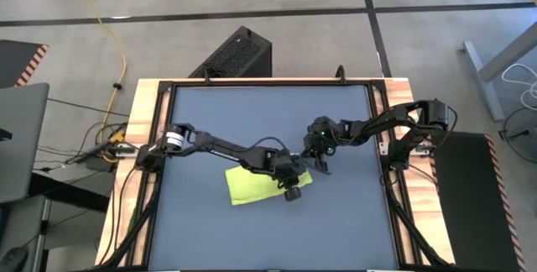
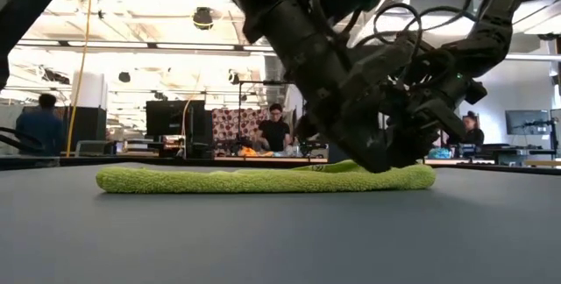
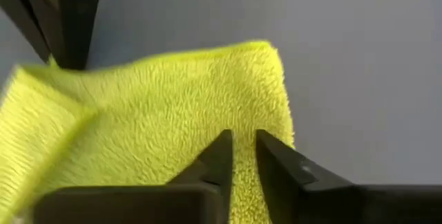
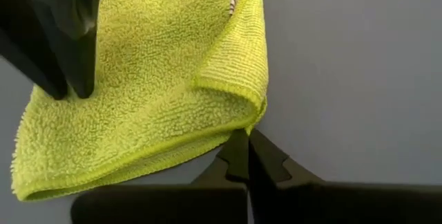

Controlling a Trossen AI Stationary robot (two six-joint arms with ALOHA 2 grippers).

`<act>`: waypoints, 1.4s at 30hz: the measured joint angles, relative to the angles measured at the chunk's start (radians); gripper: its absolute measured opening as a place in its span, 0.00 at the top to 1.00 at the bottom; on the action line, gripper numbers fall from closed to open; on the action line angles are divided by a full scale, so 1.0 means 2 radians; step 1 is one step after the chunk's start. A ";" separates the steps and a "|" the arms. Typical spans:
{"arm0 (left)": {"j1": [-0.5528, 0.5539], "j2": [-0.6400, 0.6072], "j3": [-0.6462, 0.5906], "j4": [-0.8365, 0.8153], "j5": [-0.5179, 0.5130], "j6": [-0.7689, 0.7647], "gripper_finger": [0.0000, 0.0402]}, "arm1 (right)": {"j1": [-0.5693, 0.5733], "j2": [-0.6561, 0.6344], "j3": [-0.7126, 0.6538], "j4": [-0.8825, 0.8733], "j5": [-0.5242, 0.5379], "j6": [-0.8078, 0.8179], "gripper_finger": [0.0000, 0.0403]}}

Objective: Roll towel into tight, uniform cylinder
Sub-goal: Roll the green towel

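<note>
The lime towel (image 1: 252,186) lies folded and flat on the dark blue-grey mat (image 1: 252,112), a little near of the middle; it also shows in the low view (image 2: 219,179). My left gripper (image 1: 294,190) is at the towel's right end, fingers nearly shut just above the cloth. My right gripper (image 1: 322,168) is just beyond the towel's far right corner, shut at a turned-over fold (image 4: 247,137). In the low view both grippers stand over the towel's right end (image 2: 386,148). My left gripper is closing over the towel's top surface near its right end (image 3: 242,165), coming from above and slanting down. The towel lies flat on the mat under it. My right gripper holds the towel's turned-over folded edge at the corner (image 4: 254,117), pinched only at the fingertips (image 4: 238,148). The fingers slant down from the table's right side. The fold is drawn toward the tips; the rest of the towel lies on the mat.
The mat fills a table with wooden edges (image 1: 143,138) and black rails (image 1: 386,138). A black box (image 1: 235,54) stands on the floor beyond the far edge. People (image 2: 273,131) show in the room behind. Bare mat lies on the towel's near side (image 1: 268,238).
</note>
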 joint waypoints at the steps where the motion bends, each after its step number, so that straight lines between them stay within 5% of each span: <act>1: -0.002 0.000 -0.009 0.014 0.002 -0.011 0.96 | -0.003 0.000 0.000 -0.001 -0.001 0.003 0.96; 8: -0.013 -0.001 -0.049 0.065 0.002 -0.067 1.00 | -0.017 0.000 0.000 -0.004 -0.004 0.017 0.98; 21: -0.021 -0.031 -0.050 0.024 -0.001 -0.024 1.00 | -0.044 -0.001 0.000 -0.004 0.002 0.027 0.98; 33: -0.023 -0.026 -0.050 0.054 0.020 -0.057 1.00 | -0.048 -0.001 0.001 -0.029 0.009 0.049 0.97; 39: -0.030 -0.059 -0.050 0.016 -0.108 -0.027 1.00 | -0.051 -0.009 0.001 -0.047 0.011 0.052 0.97; 42: -0.030 -0.054 -0.047 -0.004 -0.106 -0.044 1.00 | -0.052 -0.018 0.000 -0.055 0.015 0.052 0.97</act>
